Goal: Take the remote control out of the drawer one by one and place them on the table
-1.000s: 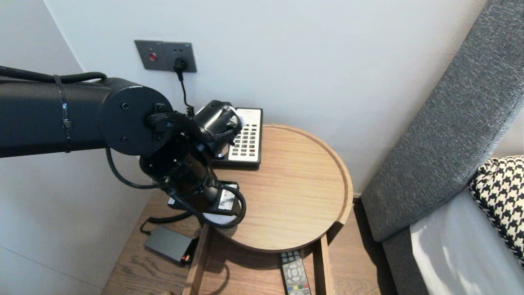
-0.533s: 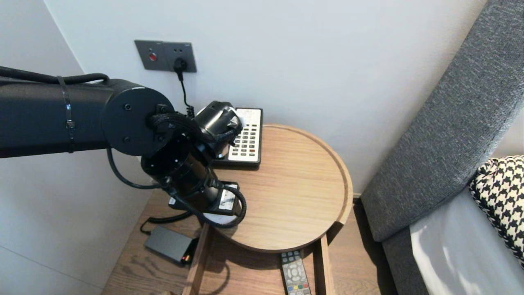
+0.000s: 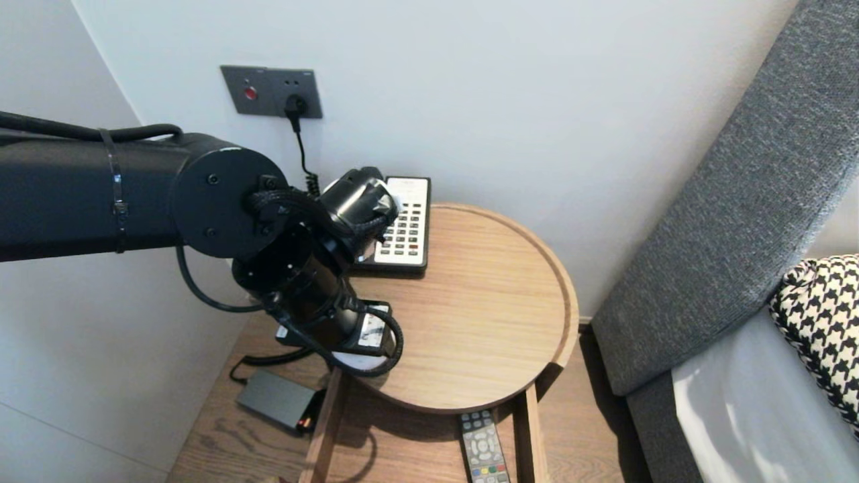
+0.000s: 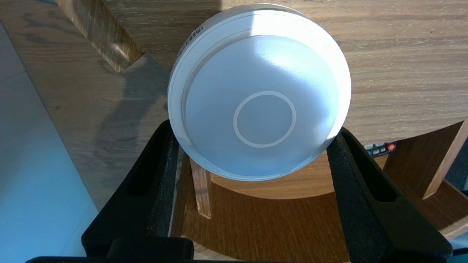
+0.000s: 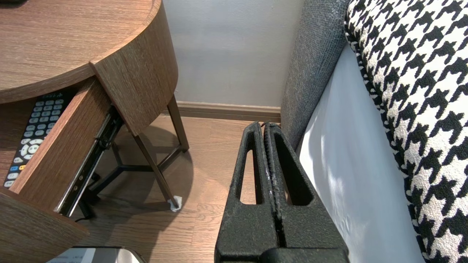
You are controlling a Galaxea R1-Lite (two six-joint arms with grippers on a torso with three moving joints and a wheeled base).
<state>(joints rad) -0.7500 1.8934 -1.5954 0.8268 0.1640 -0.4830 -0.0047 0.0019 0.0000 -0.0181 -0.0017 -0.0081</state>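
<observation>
A white round disc (image 4: pixel 259 91) with a faint ring at its centre sits between the fingers of my left gripper (image 4: pixel 254 129). Both black pads press its rim, one on each side. It hangs over the near left edge of the round wooden table top (image 4: pixel 402 73). In the head view the left gripper (image 3: pixel 349 335) points down at that edge, and only a sliver of the disc (image 3: pixel 356 360) shows under it. My right gripper (image 5: pixel 264 126) is parked low beside the bed, shut on nothing.
A desk phone (image 3: pixel 406 225) stands at the back of the table top (image 3: pixel 483 315), its cord running to a wall socket (image 3: pixel 272 90). A remote (image 3: pixel 483 449) lies in the open drawer. A black adapter (image 3: pixel 275 399) rests lower left. The grey headboard (image 3: pixel 731 201) and a houndstooth pillow (image 3: pixel 819 315) stand right.
</observation>
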